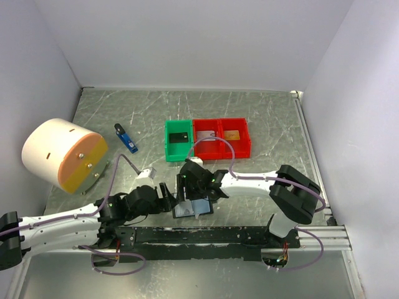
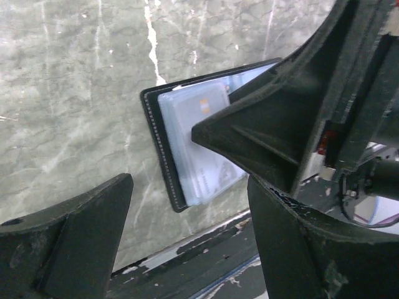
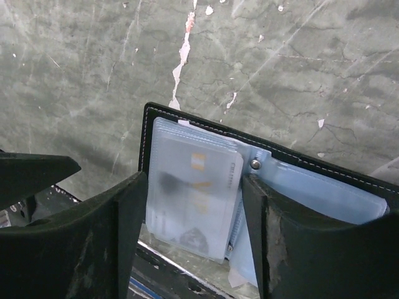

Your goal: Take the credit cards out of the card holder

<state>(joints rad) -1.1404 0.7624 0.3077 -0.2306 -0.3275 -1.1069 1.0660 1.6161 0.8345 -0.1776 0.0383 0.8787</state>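
I see left tool (image 2: 189,187) wide open, empty, card holder (image 2: 154,146) just ahead | right tool (image 3: 193,184) straddling its sleeved credit cards (image 3: 187,149), grip unclear | card holder lies open on surface (image 2: 62,93)

Looks like a robot lab test cell to us: plain white walls (image 1: 187,37) boxing in a scuffed grey table (image 1: 268,112), left arm (image 1: 62,224) and right arm (image 1: 255,182) bolted to a black rail (image 1: 206,235), plus small red bins (image 1: 221,149) and a green bin (image 1: 179,154).

Card holder (image 1: 192,208) at table's (image 1: 262,118) near edge, bins (image 1: 207,150) behind it (perhaps a card (image 1: 232,135) in each)
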